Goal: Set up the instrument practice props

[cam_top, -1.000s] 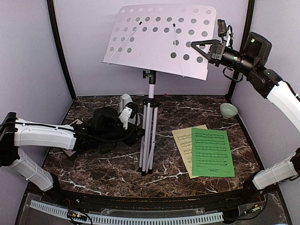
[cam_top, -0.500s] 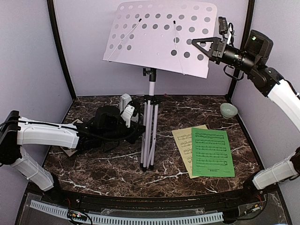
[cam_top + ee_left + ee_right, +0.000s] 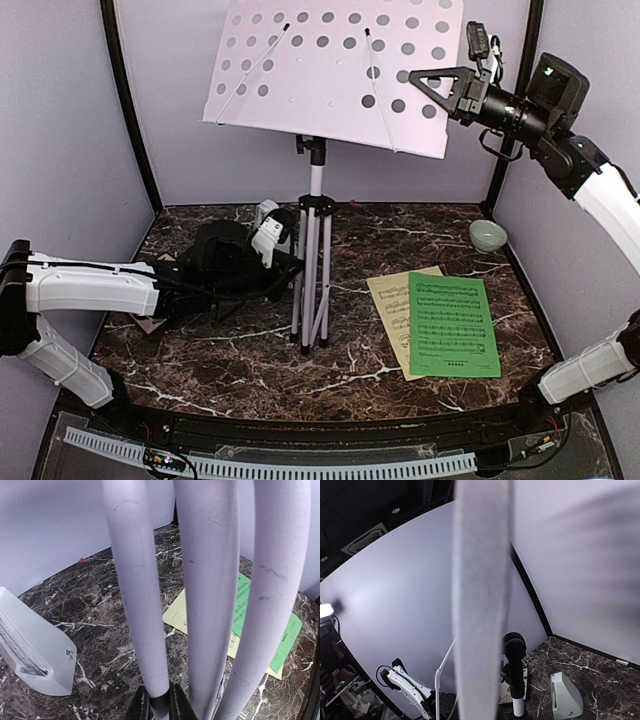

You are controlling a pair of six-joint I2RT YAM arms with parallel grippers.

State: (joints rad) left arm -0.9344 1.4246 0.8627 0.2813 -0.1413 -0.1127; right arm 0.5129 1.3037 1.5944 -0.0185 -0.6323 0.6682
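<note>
While left gripper (image 3: 159, 706) is pinching tripod leg (image 3: 140, 605) low down, steadying music stand (image 3: 316, 190) mid-frame, right gripper (image 3: 425, 88) is clamping desk (image 3: 330, 70) edge, upper right, likely for angling. Green sheet (image 3: 452, 325), yellow sheet (image 3: 388, 300) lying lower right; metronome (image 3: 30, 650) waiting left of legs.

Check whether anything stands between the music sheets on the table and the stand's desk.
Nothing visible does. The green sheet, overlapping the pale-yellow sheet, lies uncovered right of the stand's legs; only the right pincer grips the desk at its right edge.
</note>
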